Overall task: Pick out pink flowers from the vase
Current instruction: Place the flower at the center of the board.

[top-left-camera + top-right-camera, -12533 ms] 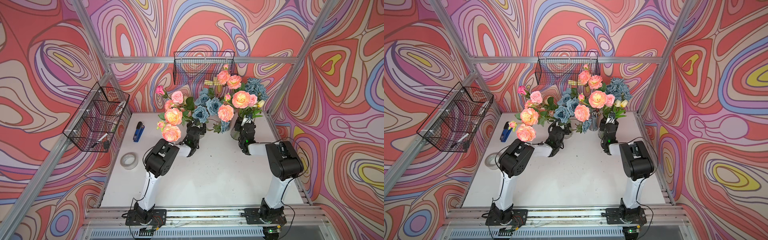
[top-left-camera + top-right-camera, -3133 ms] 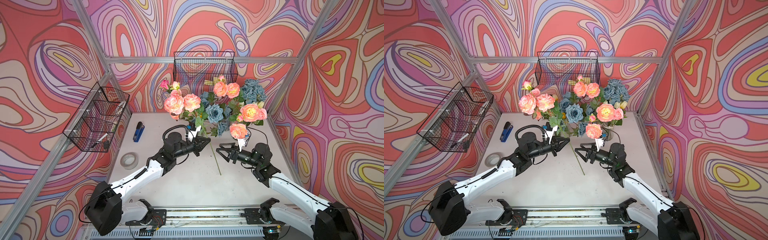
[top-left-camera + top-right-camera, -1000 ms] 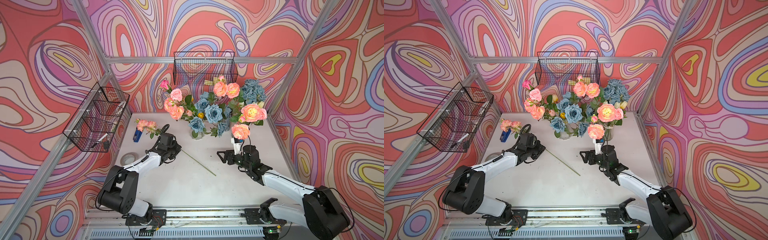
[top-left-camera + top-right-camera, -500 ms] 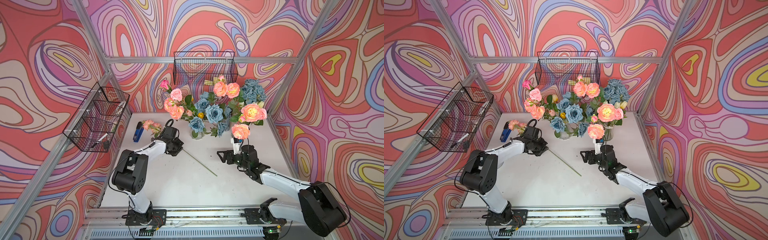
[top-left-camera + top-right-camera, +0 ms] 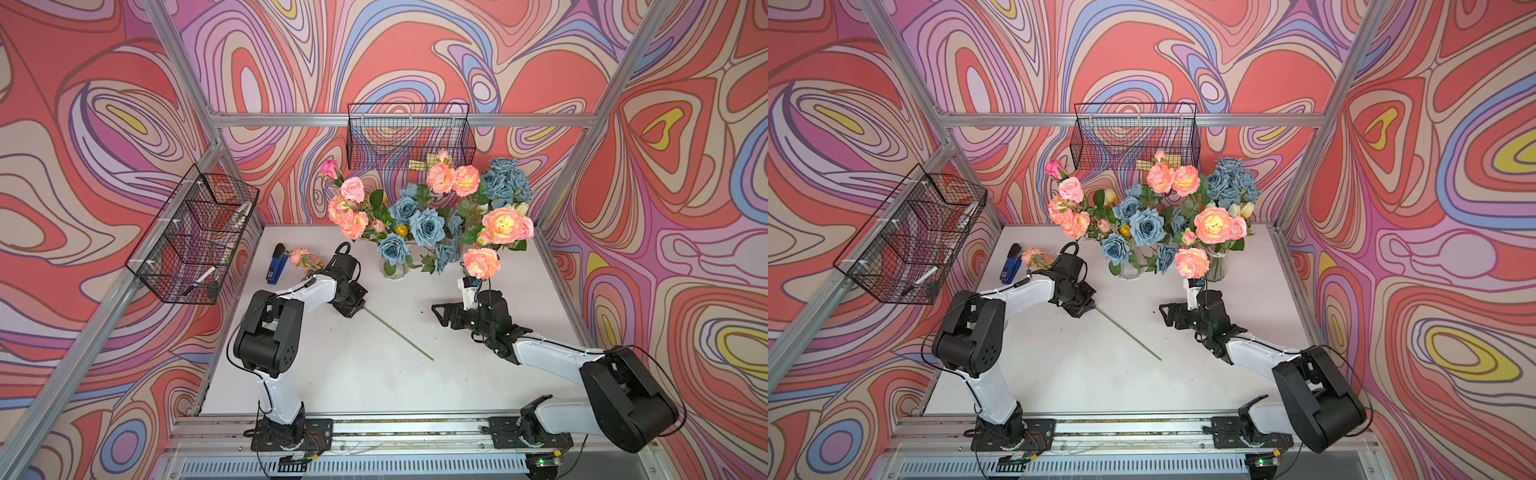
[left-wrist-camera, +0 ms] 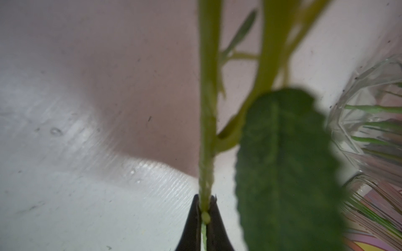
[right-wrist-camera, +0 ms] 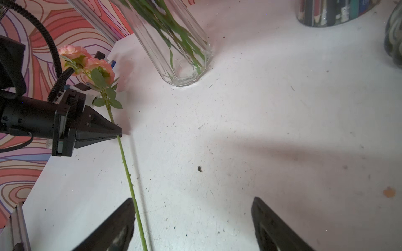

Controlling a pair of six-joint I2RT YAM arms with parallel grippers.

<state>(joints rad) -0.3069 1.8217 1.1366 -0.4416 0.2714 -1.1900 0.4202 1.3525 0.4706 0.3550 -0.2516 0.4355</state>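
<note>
Jaws of the left gripper (image 7: 119, 135) pinch the green stem (image 5: 399, 332) of a pink flower (image 5: 302, 257), its blooms low beside the blue stapler (image 5: 276, 264). The right gripper (image 7: 193, 199) gapes wide, empty, over the white table (image 5: 374, 386), near the vases (image 5: 392, 271).

Looking like a robotics lab's test booth: showing aluminium framing (image 5: 399, 120) and swirl-printed wall panels (image 5: 415, 50), hanging a wire basket (image 5: 195, 245) outboard of the left pincer (image 5: 360, 307), spreading a white worktop (image 5: 374, 382) beneath it, anchoring arm bases (image 5: 291, 432) to a rail (image 5: 415, 422) behind it.
</note>
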